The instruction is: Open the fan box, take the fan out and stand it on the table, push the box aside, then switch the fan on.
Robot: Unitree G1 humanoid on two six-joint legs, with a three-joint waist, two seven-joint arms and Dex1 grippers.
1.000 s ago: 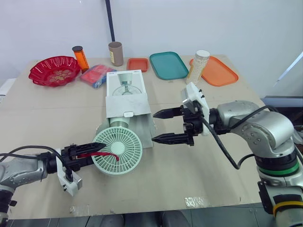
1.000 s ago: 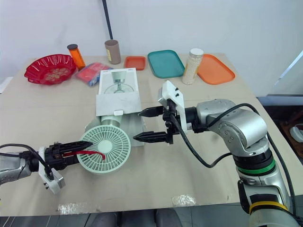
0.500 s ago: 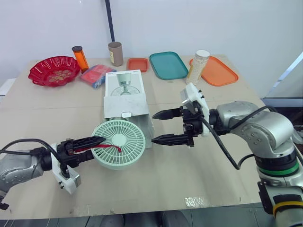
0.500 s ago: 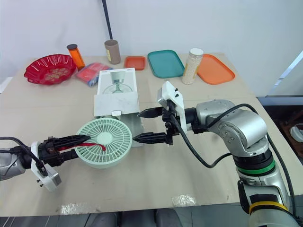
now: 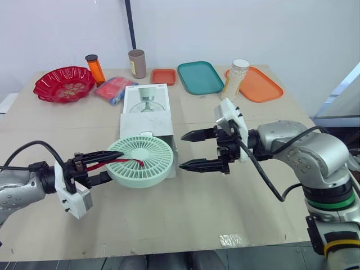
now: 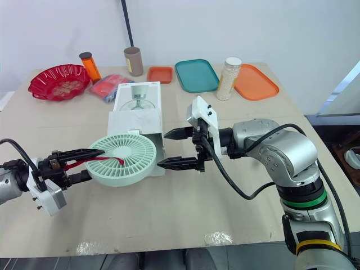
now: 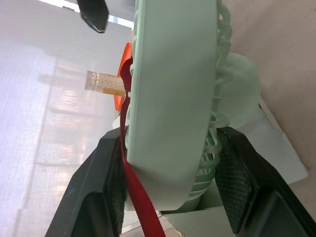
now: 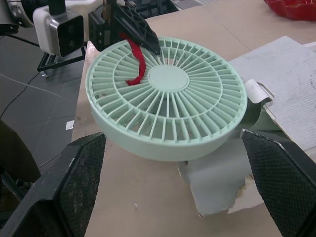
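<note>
Lately noted fan (image 5: 139, 166) swung from tilted, grille toward the head camera, to almost flat, grille up, and carried back toward the mouth of the box (image 5: 147, 112). Saw left arm raised over the same second. Found left hand (image 5: 115, 164) clenched on the fan's rim at its left edge, one finger over the grille and one beneath. Confirmed rim pinched between both pads in left wrist view. Saw red strap (image 5: 121, 161) trailing across the grille beside the upper finger. Could not make out the fan's base, hidden under the head at the box mouth; could not tell whether wholly free of the box. Found right hand (image 5: 181, 151) unmoved: spread wide, grasping nothing, just right of the box mouth, apart from the fan. Judged extraction close to done, but fan lying the wrong way for standing. Reckoned next move called for tipping it upright, base down, onto bare tabletop (image 5: 197, 208) before release. Counted box-push and switch as not yet begun. Flagged rim-only grip: possible slip, or snag on box edge.
</note>
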